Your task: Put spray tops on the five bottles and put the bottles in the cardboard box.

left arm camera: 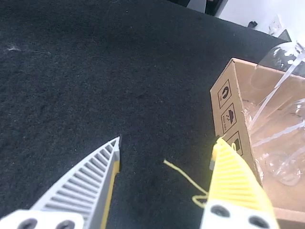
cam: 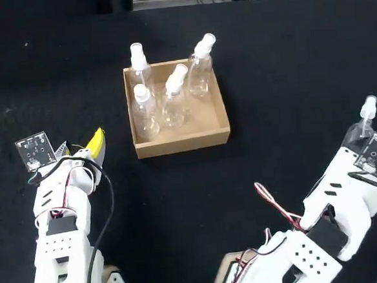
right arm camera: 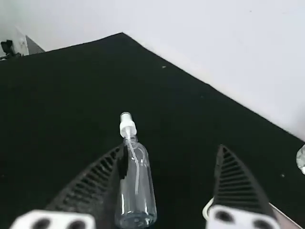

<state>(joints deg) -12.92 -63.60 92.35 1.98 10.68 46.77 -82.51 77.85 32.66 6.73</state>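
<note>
The cardboard box (cam: 214, 138) stands at the table's middle and holds several clear bottles (cam: 173, 104) with white spray tops, all upright or leaning. In the left wrist view its corner (left arm camera: 228, 106) is close ahead. My left gripper (left arm camera: 168, 140) is open over bare black cloth, short of the box's near left corner; its yellow finger (cam: 96, 143) shows from above. One more clear bottle with a spray top (right arm camera: 135, 186) stands upright at the right edge (cam: 366, 117). It is beyond the fingertips of my open right gripper (right arm camera: 171, 149), in line with one finger.
Black cloth (cam: 267, 58) covers the whole table. A loose yellow thread (left arm camera: 183, 175) lies beside the left gripper's yellow finger. Red and white wires (cam: 277, 206) trail along the right arm. A white wall (right arm camera: 228, 43) rises past the table's far edge.
</note>
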